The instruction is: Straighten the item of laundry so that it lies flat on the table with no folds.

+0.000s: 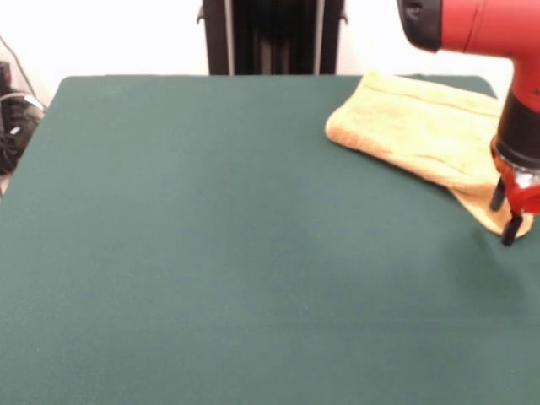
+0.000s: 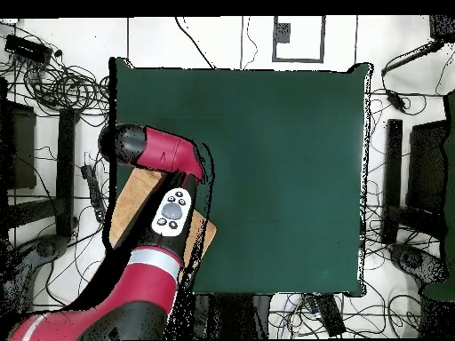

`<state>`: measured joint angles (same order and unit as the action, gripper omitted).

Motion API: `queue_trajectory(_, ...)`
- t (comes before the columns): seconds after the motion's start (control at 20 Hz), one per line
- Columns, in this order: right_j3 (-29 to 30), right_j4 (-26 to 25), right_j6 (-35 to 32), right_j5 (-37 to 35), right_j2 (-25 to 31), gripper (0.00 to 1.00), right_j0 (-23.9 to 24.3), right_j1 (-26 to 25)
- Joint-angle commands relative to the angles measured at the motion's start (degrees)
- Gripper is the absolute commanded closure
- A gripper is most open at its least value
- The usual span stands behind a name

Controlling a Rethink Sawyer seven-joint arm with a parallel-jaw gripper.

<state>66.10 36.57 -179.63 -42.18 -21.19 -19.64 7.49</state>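
The orange-tan hand towel [image 1: 422, 126] lies doubled over at a far corner of the green counter [image 1: 211, 253], on the right in the front view, one end reaching the counter's edge. The gripper [image 1: 504, 218] hangs over the towel's near corner with two dark fingers [image 1: 510, 229] pointing down and a gap between them, so it looks open and holds nothing; whether the tips touch the cloth cannot be made out. The step in hand seems to be taking that corner. To do it well, pinch only the top layer, then draw it toward the counter's bare middle so the fold opens instead of dragging the whole towel. Nothing else sits on the counter; the red arm [image 2: 164, 155] hides much of the towel from above, and cables [image 2: 62, 84] lie on the floor around.
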Motion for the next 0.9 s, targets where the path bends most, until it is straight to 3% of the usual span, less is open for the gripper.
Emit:
queue_trajectory(0.05, 2.76, 4.43, -12.65, 6.08, 8.48, 0.00, -0.68, -5.39)
queue_trajectory(0.6, 0.72, 8.92, -20.54, 1.67, 7.52, 0.00, -4.92, -5.16)
queue_trajectory(0.9, 0.89, 8.77, -19.67, -1.43, 5.90, 0.00, -5.24, -3.98)
